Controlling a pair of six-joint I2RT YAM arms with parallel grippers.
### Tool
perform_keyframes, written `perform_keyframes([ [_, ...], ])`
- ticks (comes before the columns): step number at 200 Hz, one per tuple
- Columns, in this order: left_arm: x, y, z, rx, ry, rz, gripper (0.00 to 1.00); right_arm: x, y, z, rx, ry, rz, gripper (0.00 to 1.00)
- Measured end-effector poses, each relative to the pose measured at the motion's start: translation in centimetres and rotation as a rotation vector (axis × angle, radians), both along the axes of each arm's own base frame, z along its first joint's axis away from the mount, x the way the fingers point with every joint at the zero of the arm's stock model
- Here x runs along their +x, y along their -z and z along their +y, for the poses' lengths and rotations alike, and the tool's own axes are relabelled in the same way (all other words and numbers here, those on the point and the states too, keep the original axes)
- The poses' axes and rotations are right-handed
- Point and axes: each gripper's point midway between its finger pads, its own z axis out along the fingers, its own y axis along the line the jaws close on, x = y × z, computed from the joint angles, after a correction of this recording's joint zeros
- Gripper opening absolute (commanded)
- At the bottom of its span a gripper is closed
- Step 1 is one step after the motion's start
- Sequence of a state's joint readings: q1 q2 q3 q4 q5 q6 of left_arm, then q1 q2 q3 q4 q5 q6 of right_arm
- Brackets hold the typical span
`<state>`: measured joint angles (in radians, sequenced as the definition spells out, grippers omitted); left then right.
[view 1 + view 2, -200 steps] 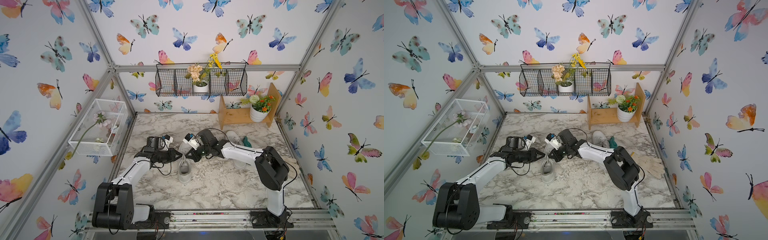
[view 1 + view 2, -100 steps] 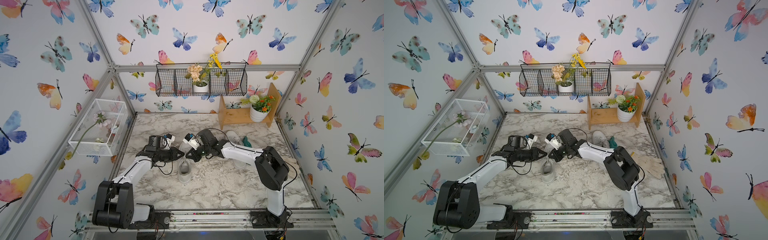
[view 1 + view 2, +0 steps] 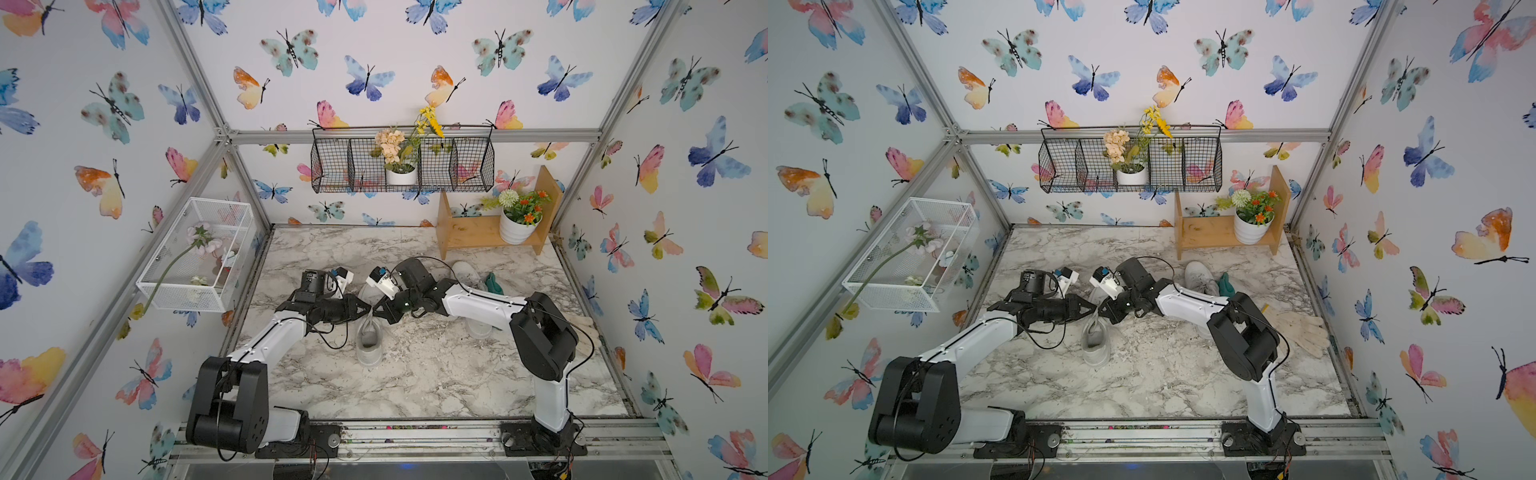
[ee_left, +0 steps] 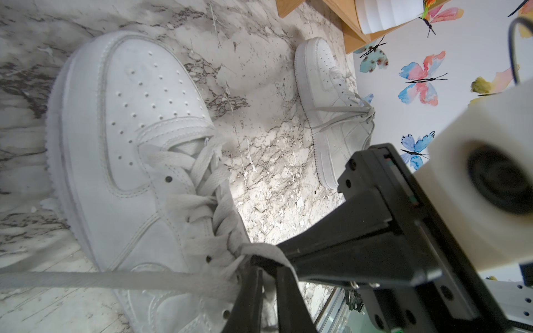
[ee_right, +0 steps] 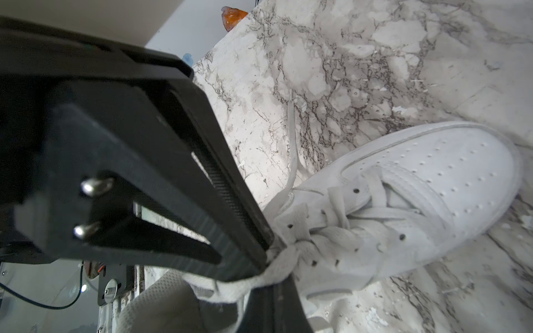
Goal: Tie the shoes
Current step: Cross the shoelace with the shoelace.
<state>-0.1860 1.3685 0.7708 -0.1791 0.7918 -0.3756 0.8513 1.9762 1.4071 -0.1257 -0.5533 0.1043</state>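
Note:
One white shoe (image 3: 369,345) (image 3: 1096,349) lies mid-table, heel toward the front edge. My left gripper (image 3: 368,308) and right gripper (image 3: 377,310) meet tip to tip over its lacing. In the left wrist view the left gripper (image 4: 268,269) is shut on a white lace (image 4: 259,252), and a taut strand (image 4: 115,281) runs off sideways across the shoe (image 4: 129,144). In the right wrist view the right gripper (image 5: 272,284) is shut on a lace loop (image 5: 245,284) beside the shoe (image 5: 418,201). The second shoe (image 3: 464,271) (image 4: 331,95) rests behind the right arm, its laces loosely knotted.
A teal glove (image 3: 493,283) lies next to the second shoe. Pale work gloves (image 3: 1304,328) sit at the table's right edge. A wooden shelf (image 3: 478,237) with a flower pot (image 3: 517,230) stands at the back right. A white wire basket (image 3: 195,257) hangs on the left wall.
My left gripper has edged slightly toward the right gripper. Both tips stay together over the shoe's lacing. The shoes have not moved.

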Motion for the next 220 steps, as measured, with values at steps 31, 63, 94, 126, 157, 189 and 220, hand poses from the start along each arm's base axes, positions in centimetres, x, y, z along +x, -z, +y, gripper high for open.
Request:
perform_keyframes([
  [31, 0.0, 0.2, -0.1, -0.001, 0.002, 0.006, 0.08, 0.1, 0.1, -0.1, -0.001, 0.004, 0.004, 0.02],
  [63, 0.0, 0.1, -0.1, -0.003, -0.002, 0.010, 0.00, 0.1, 0.1, -0.1, -0.003, 0.008, 0.006, 0.03],
  [94, 0.1, 0.1, -0.2, -0.006, -0.003, 0.010, 0.00, 0.3, 0.2, -0.3, -0.013, 0.023, -0.005, 0.19],
  [126, 0.2, -0.1, -0.4, -0.012, -0.005, 0.008, 0.00, 0.7, 0.1, -1.4, -0.041, 0.059, -0.031, 0.40],
  [157, 0.2, -0.1, -0.5, -0.016, -0.005, 0.009, 0.00, 0.6, -1.0, -3.4, -0.059, 0.095, -0.066, 0.53],
  [189, 0.7, -0.2, -0.8, -0.019, -0.002, 0.006, 0.00, 0.4, -3.8, -4.1, -0.022, 0.107, -0.102, 0.57],
  [220, 1.3, -0.4, -1.0, -0.023, -0.004, 0.002, 0.00, -0.4, -4.5, -3.9, -0.007, 0.100, -0.096, 0.62],
])
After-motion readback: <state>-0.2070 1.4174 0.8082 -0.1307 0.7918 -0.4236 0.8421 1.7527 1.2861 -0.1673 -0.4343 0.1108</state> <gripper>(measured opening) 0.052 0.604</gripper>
